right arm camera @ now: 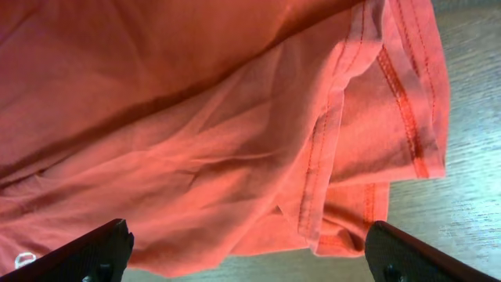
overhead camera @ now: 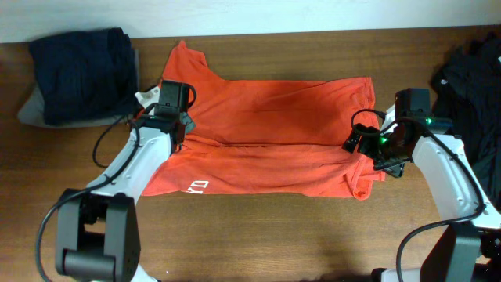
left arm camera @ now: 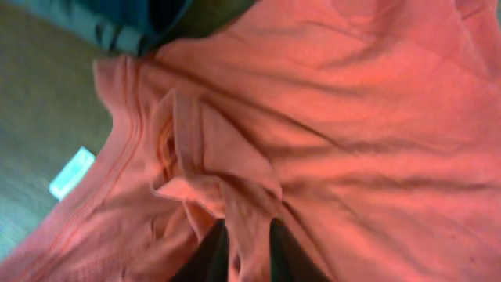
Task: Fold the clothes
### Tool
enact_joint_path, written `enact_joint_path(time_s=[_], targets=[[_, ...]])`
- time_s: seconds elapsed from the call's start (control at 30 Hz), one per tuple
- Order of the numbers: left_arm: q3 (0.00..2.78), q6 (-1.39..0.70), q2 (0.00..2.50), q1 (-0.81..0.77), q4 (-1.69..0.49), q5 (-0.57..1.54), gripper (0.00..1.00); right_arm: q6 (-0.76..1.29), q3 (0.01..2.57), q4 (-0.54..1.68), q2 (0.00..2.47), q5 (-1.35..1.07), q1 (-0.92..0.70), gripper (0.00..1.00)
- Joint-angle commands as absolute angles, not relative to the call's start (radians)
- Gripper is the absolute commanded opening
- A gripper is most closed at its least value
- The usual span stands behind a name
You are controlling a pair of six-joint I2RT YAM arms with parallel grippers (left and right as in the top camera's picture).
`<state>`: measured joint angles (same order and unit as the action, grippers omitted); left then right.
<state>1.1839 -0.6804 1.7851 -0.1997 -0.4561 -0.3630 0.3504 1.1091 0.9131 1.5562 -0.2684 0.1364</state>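
Note:
The clothes in play are an orange-red T-shirt [overhead camera: 274, 133], spread across the middle of the table and folded lengthwise, with white lettering [overhead camera: 197, 186] near its front left edge. My left gripper [overhead camera: 180, 124] hovers over the shirt's left part, by the collar. In the left wrist view [left arm camera: 249, 251] its two dark fingers [left arm camera: 207, 258] hover slightly apart over the orange fabric [left arm camera: 246, 211]. My right gripper [overhead camera: 374, 150] hovers over the shirt's right hem [right arm camera: 391, 117]. It stands open [right arm camera: 246, 239], its fingertips [right arm camera: 109, 247] wide apart with nothing gripped between them.
A folded navy garment [overhead camera: 78, 74] lies on a grey one [overhead camera: 27, 110] at the back left. Dark clothes [overhead camera: 473, 86] are heaped at the right edge. A white tag [overhead camera: 145, 98] pokes out by the collar. Bare wooden table [overhead camera: 274, 235] runs along the front.

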Motion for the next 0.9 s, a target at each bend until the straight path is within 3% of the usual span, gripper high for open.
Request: enact_joint_path(time_s=[0.0, 0.13, 0.27, 0.37, 0.43, 0.63, 0.77, 0.87], targets=[[1.207, -0.547, 1.807, -0.197, -0.464, -0.411, 0.25, 0.316, 1.122, 0.941, 1.555, -0.277, 0.13, 0.89], [1.279, -0.545, 1.758, -0.198, -0.616, -0.394, 0.28, 0.303, 1.122, 0.978, 1.554, -0.282, 0.13, 0.76], [1.352, -0.544, 1.662, -0.198, -0.742, -0.324, 0.35, 0.29, 1.122, 0.993, 1.544, -0.305, 0.13, 0.74], [1.361, -0.544, 1.601, -0.198, -0.788, -0.233, 0.57, 0.231, 1.122, 1.022, 1.544, -0.337, 0.13, 0.7], [1.361, -0.544, 1.592, -0.198, -0.836, -0.144, 0.64, 0.211, 1.121, 1.057, 1.544, -0.331, 0.13, 0.56], [1.307, -0.543, 1.644, -0.205, -0.943, -0.048, 0.64, 0.21, 1.057, 1.039, 1.546, -0.275, 0.13, 0.28], [1.263, -0.543, 1.725, -0.205, -0.934, -0.047, 0.5, 0.21, 0.994, 0.963, 1.546, -0.285, 0.13, 0.04], [1.256, -0.543, 1.794, -0.205, -0.925, -0.047, 0.42, 0.21, 0.963, 0.932, 1.546, -0.303, 0.13, 0.04]])
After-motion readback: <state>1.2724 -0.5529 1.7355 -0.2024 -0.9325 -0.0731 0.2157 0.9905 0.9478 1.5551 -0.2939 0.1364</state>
